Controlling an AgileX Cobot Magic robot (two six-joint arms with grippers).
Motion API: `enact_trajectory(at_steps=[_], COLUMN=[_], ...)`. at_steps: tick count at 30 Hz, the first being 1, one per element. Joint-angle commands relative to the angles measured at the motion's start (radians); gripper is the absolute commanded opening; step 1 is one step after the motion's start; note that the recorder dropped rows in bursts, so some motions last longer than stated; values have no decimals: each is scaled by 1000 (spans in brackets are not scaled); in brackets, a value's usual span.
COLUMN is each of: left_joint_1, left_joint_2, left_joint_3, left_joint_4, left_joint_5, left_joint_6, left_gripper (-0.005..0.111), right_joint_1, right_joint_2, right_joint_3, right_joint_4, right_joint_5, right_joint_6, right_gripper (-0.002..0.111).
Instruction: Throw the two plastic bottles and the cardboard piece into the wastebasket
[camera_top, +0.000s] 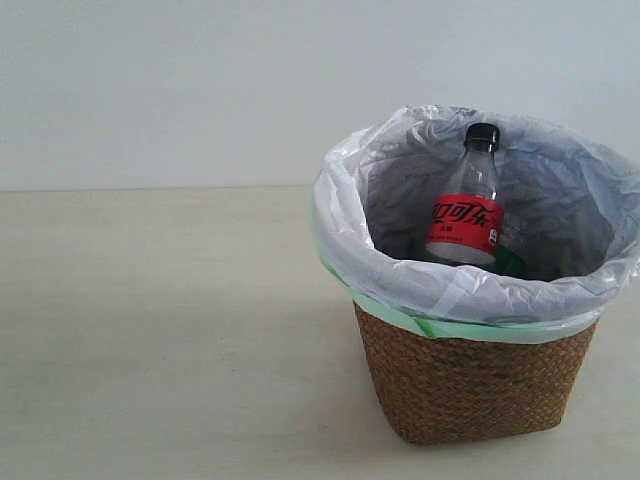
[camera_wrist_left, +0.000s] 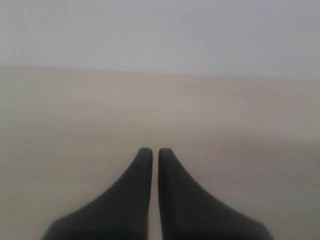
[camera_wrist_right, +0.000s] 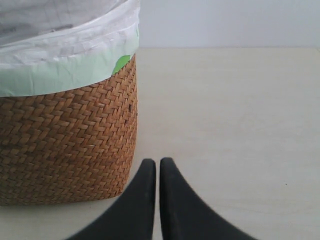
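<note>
close by the wrist cameras, the left gripper (camera_wrist_left: 151, 151) and right gripper (camera_wrist_right: 158, 162) have their fingers pressed together, holding nothing, over the pale surface (camera_wrist_left: 75, 125). just beside the right gripper stands the wastebasket (camera_wrist_right: 65, 140). inside it, the red-label bottle (camera_top: 468, 215) stands nearly upright, black cap up.

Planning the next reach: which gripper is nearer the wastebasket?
Right. The right gripper sits close beside the wastebasket; the left gripper faces table with no basket in its view.

Both grippers (camera_wrist_left: 151, 152) (camera_wrist_right: 158, 162) closed, empty.
</note>
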Motion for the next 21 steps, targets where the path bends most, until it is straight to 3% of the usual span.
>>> enact_trajectory(at_steps=[1, 17, 21], left_joint_1=[0, 0, 0], left_joint_2=[-3, -3, -3], left_joint_3=[3, 3, 3], left_joint_4=[11, 11, 93], left_joint_5=[51, 49, 15], left_joint_6=[3, 6, 6], left_gripper=[4, 4, 4], right_joint_1=[2, 2, 2], right_joint_2=[-5, -5, -5], right_joint_3=[0, 0, 0], right_joint_4=[-2, -2, -2], right_joint_5=[-9, -9, -9], right_joint_6=[0, 0, 0], right_gripper=[0, 0, 0])
